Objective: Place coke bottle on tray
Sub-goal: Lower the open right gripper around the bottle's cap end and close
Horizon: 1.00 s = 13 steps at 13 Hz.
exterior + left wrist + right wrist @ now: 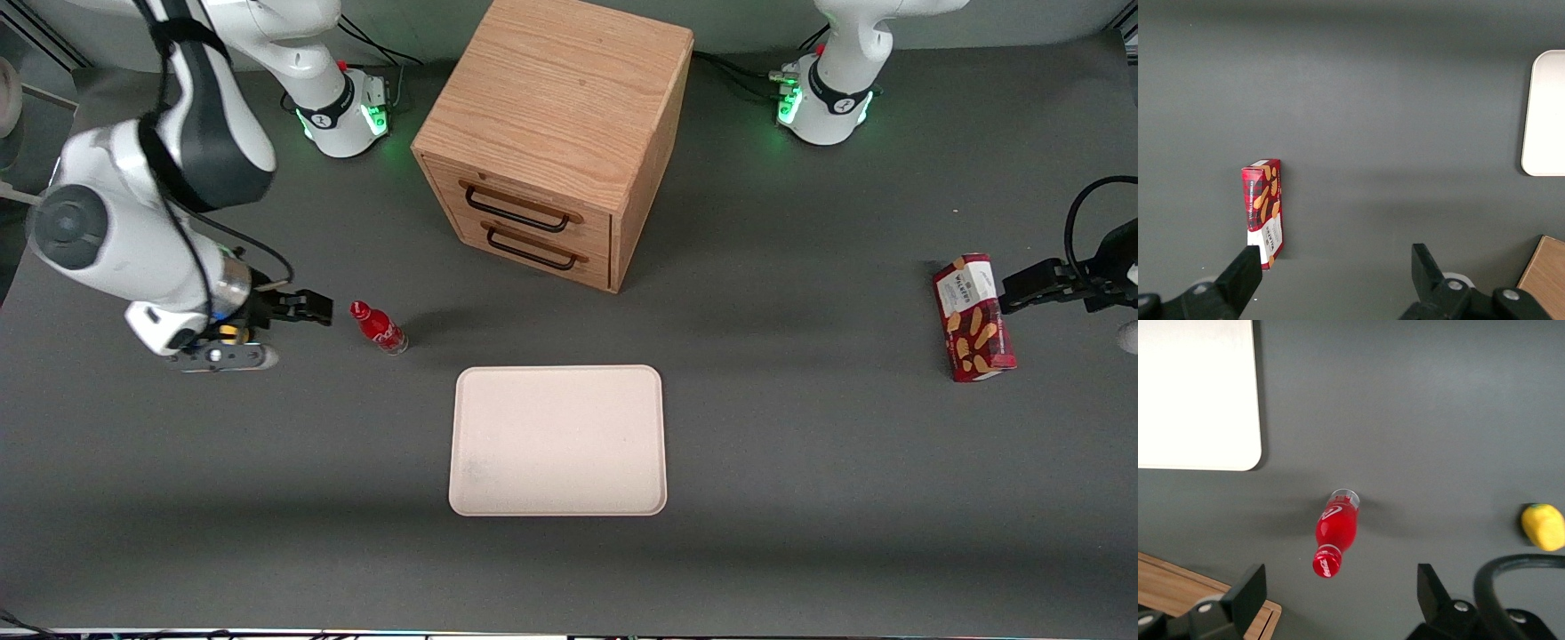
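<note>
- The coke bottle (pixel 380 327) stands on the table (pixel 800 498), long axis upright, cap up, near the tray (pixel 557 440) corner closest to the cabinet (pixel 556 133).
- My gripper (pixel 313 308) hovers well above it, fingers spread, holding nothing.

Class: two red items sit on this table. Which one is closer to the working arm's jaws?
The coke bottle, standing well below the open gripper. The red biscuit box lies toward the parked arm's end of the table.
</note>
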Each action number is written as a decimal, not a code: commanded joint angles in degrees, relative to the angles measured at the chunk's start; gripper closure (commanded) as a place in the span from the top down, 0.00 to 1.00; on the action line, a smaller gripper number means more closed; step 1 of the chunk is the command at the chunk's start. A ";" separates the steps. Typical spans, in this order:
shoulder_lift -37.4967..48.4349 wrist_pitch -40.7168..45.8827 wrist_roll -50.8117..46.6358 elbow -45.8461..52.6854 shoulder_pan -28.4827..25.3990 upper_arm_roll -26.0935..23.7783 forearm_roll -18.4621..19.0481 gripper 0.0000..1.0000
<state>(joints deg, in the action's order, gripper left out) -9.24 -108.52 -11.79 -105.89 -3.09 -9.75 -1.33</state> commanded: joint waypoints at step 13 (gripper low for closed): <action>2.30 -17.25 -1.66 -19.27 0.11 -3.17 -0.87 0.93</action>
<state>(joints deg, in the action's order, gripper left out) -8.96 -123.74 -12.50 -122.56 -3.09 -12.47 -1.34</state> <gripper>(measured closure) 0.022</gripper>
